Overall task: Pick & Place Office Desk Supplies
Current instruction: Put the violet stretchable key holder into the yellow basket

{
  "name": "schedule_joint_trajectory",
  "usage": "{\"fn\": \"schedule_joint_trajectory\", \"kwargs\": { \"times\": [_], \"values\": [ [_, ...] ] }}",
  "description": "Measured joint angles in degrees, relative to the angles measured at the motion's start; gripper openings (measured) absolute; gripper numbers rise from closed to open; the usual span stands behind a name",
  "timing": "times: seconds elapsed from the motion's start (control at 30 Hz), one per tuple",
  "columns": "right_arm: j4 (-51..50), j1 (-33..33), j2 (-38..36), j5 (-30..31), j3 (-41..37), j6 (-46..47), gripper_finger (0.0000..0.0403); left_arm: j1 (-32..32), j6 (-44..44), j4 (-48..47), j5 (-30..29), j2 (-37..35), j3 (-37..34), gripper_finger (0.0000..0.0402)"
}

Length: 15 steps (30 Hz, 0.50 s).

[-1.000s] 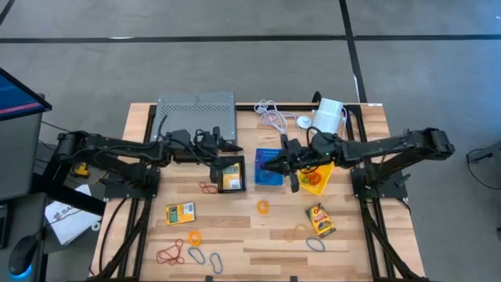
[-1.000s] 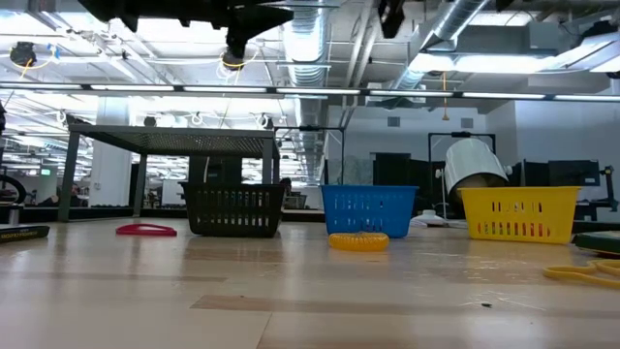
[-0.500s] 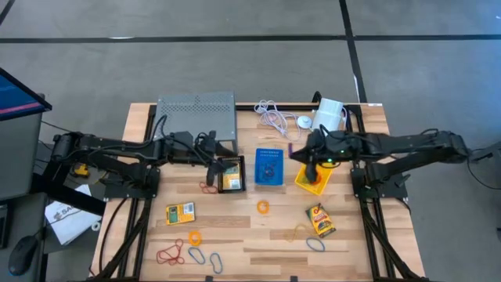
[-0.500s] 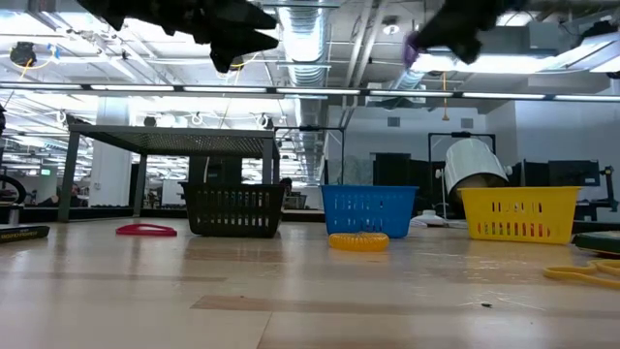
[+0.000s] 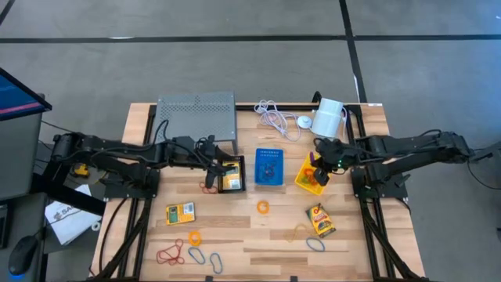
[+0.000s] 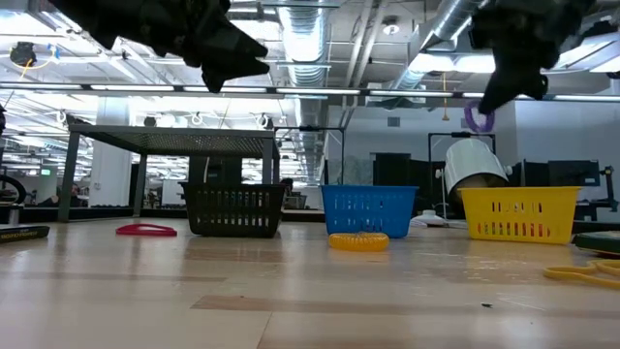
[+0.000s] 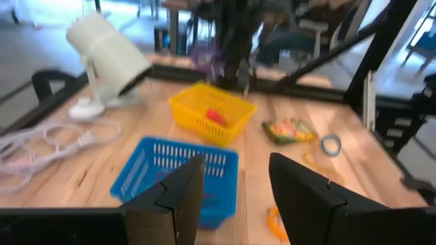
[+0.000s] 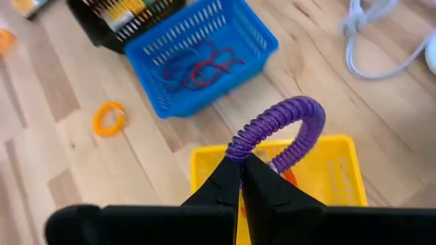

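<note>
Right tool [image 8: 243, 178] hangs above the yellow bin [image 8: 340, 178], fingers pinched together on a purple coiled loop [image 8: 279, 129] that arches up from the tips; in the low view the loop dangles under the tool, clear above the bin's rim. Left tool [image 7: 235, 187] hovers over the black bin [image 5: 231, 174], fingers [image 7: 174, 197] parted with a gap between them and nothing held in that gap. Tabletop [image 5: 243, 231] is light wood planks. A grey perforated box [image 5: 196, 114] sits at the far left side, a white cylinder device [image 5: 329, 116] at the far right, a coiled white cable [image 5: 273, 117] between them. Three bins stand in a row mid-tabletop: black on the left with a yellow card packet [image 5: 230, 175] inside, blue bin [image 5: 269, 167] in the centre holding red and dark loops, yellow on the right holding a red piece. Another yellow card packet [image 5: 180, 212] lies near the left front, a third [image 5: 320, 220] near the right front. Loose loops: orange ring [image 5: 263, 207] just in front of the blue bin, red loops [image 5: 170, 254] and an orange one [image 5: 194, 237] at the left front, blue loops [image 5: 206, 260] beside them, a blue ring [image 5: 315, 244] and orange loop [image 5: 297, 232] at the right front, a red-orange loop [image 5: 207, 187] touching the black bin's near left corner.
</note>
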Motion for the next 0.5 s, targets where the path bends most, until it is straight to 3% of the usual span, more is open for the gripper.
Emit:
{"fn": "schedule_joint_trajectory", "kwargs": {
  "times": [0.13, 0.5],
  "values": [
    [-0.2, 0.0, -0.5, 0.0, -3.0, 2.6, 0.0000, 0.0, 0.0, 6.6, 0.9, 0.0, -2.6, 0.0163],
    [0.9, 2.4, -0.6, -1.9, -9.6, 10.8, 0.0000, 0.0, 0.0, 7.1, 1.2, 0.0, -3.3, 0.0163]
  ]
}}
